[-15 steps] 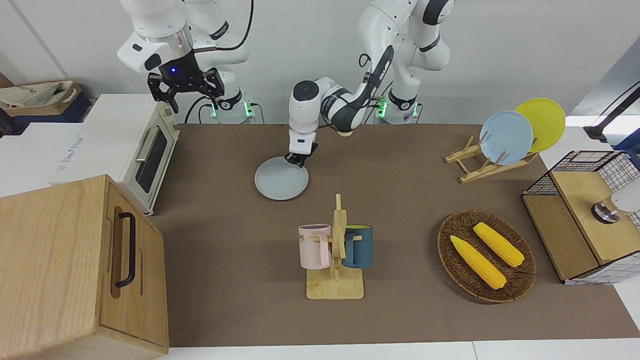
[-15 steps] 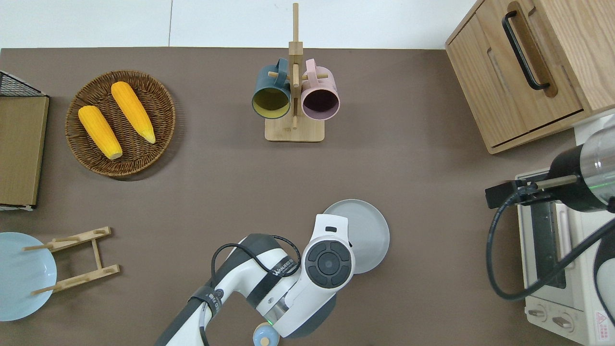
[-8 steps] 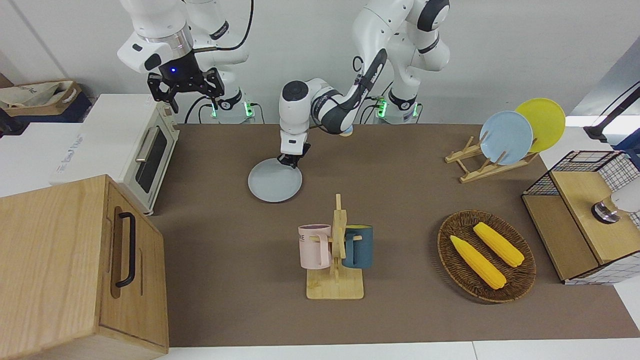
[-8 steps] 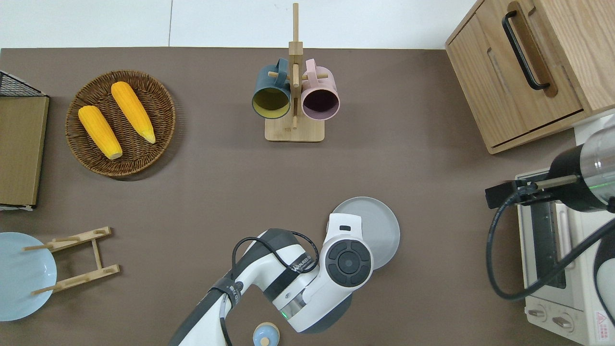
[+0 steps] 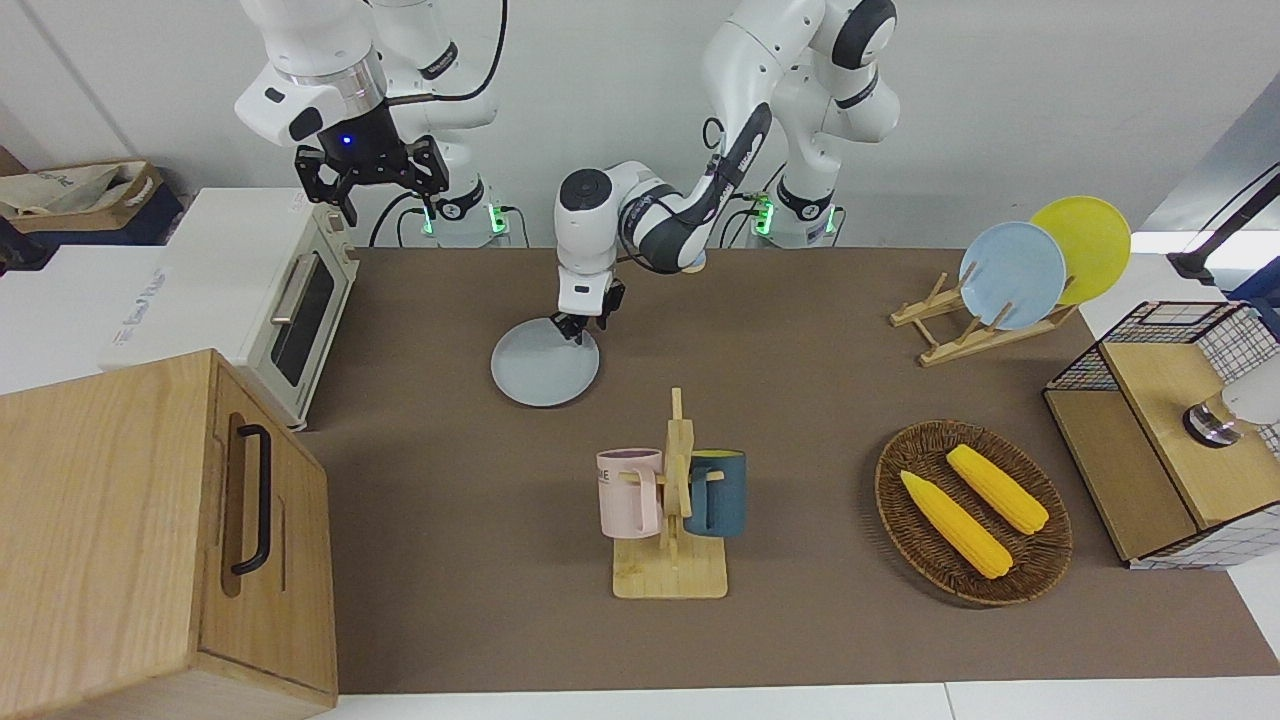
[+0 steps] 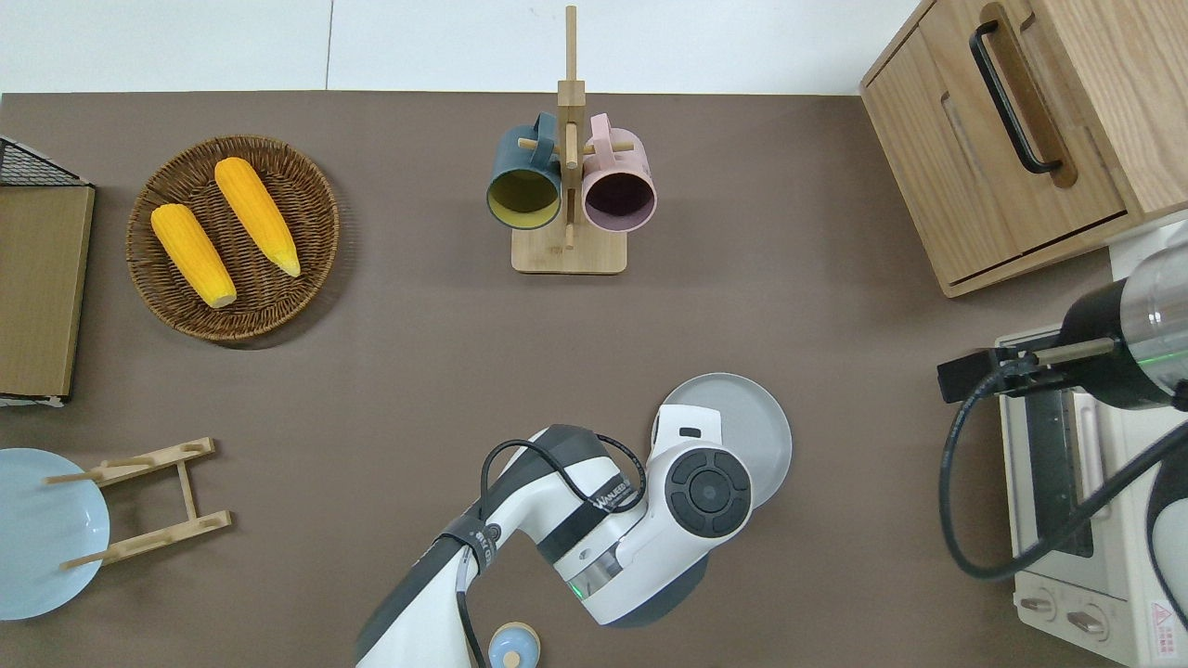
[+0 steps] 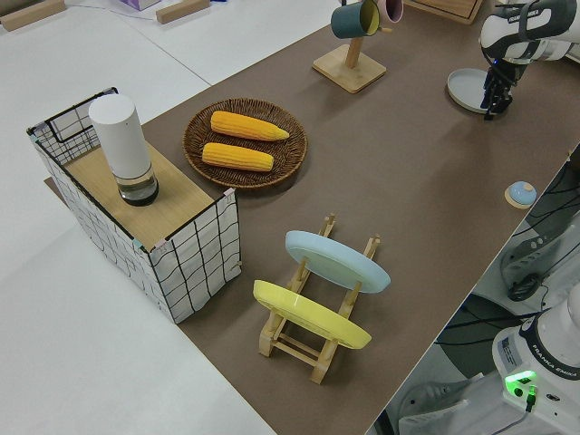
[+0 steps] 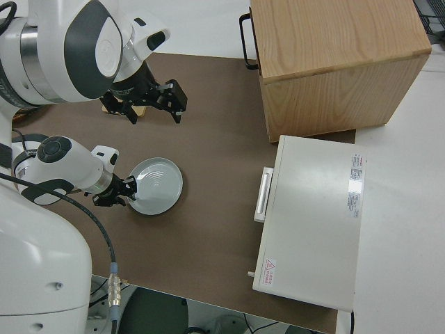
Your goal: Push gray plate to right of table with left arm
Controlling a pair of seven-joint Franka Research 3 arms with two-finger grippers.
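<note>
gray plate [image 5: 545, 367] flat on the table [image 5: 800, 400], a little left of the middle of the front view and in the lower middle of the overhead view, nearer to the robots than the mug rack [image 5: 672, 520]. left gripper [image 5: 573, 327] down at the plate's rim, on the edge toward the left arm's end of the table; seems to touch the rim, fingers half open. right gripper [image 5: 370, 172] parked at upper left of the front view, fingers spread, nothing between them. toaster oven [image 5: 290, 310] at the left edge of the front view.
</note>
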